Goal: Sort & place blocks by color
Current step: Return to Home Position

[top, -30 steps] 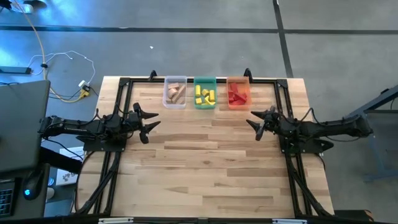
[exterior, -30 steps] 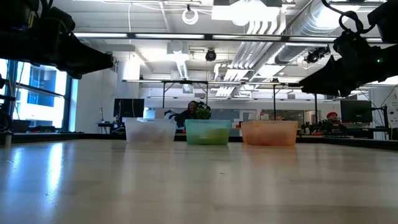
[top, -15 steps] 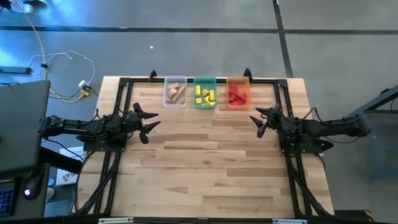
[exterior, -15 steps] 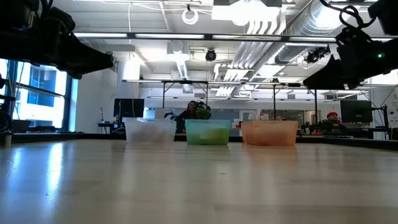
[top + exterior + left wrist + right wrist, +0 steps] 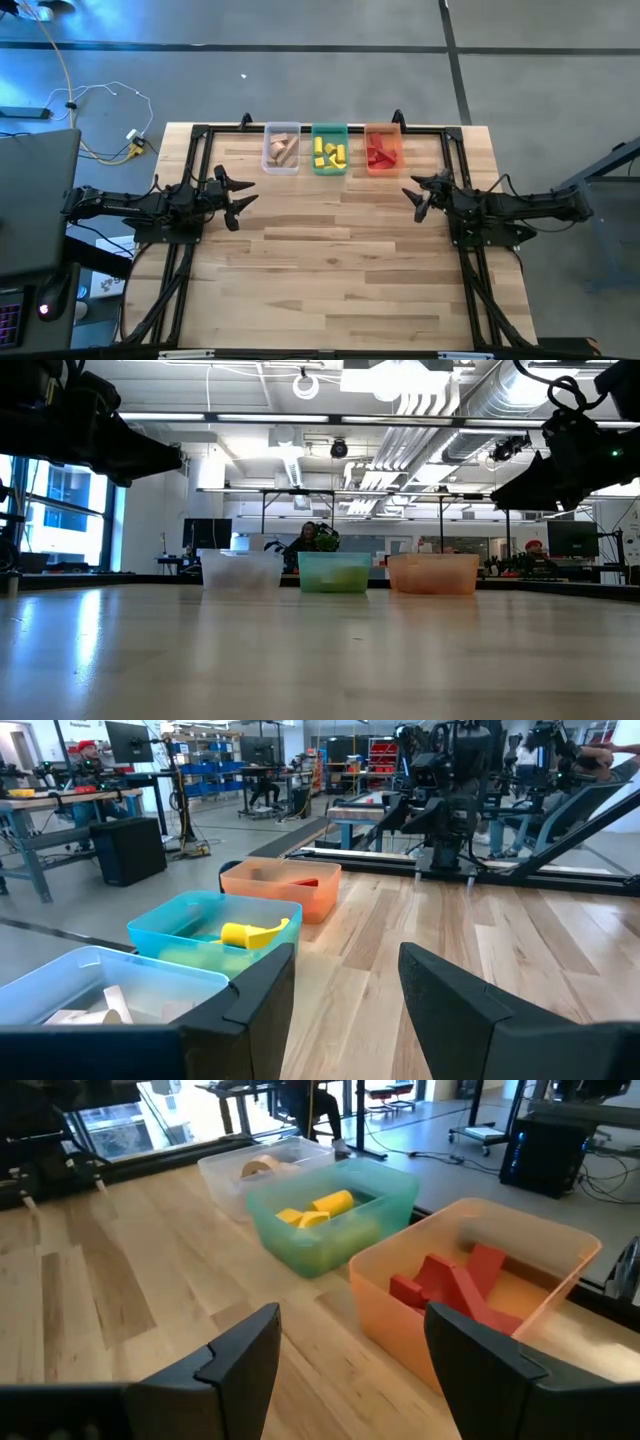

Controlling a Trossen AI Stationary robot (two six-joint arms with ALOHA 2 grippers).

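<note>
Right gripper (image 5: pixel 416 197) has pulled back a bit toward its own base since a second ago; left gripper (image 5: pixel 241 198) hasn't budged. Both hang above the table (image 5: pixel 330 270), off the wood, fingers spread, nothing between them: both empty and open. Bins sit in a row at the far edge, between the two arms. From the right gripper, the orange bin (image 5: pixel 400 1320) is closest, just ahead and to one side, then the green bin (image 5: pixel 320 1250), then the clear bin (image 5: pixel 215 1170) farthest out. From the left gripper the order flips, clear one nearest. Contents look right: red blocks (image 5: pixel 450 1285) in orange, yellow blocks (image 5: pixel 315 1208) in green, tan blocks (image 5: pixel 283 148) in clear. No mixed colours that I can make out, though the clear bin's contents are only partly visible from the wrists. No loose block shows on the table in any view. My read: sorting is done, and only parking the arms is left, the right one looking near its rest pose.
</note>
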